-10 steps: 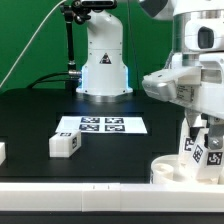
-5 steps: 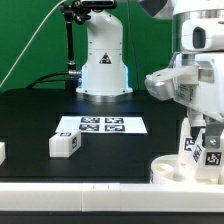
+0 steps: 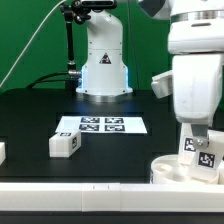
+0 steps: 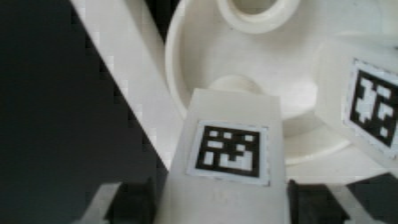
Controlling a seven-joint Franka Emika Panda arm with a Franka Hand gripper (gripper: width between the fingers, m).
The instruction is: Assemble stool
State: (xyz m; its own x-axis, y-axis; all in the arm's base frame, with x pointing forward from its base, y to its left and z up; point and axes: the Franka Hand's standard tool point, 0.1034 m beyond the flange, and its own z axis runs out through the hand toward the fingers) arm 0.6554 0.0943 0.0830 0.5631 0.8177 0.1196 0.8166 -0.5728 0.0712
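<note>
On the black table (image 3: 30,118) before a green backdrop (image 3: 22,28), the tool (image 4: 228,196) pinches a stool leg (image 4: 233,128).

The seat (image 4: 249,60) is seen as smooth white plastic with a soft sheen. The raised leg (image 4: 230,118) is formed of the same smooth white plastic, and its tag is printed in matt black on white. The loose leg (image 3: 65,144) is shown in matching white plastic. The surface (image 3: 30,120) is finished in matt black. The marker board (image 3: 100,125) is seen as flat, matt and paper-like. The arm casing (image 3: 195,80) is moulded in glossy white plastic. The green backdrop (image 3: 30,40) is seen as matt and cloth-like.
</note>
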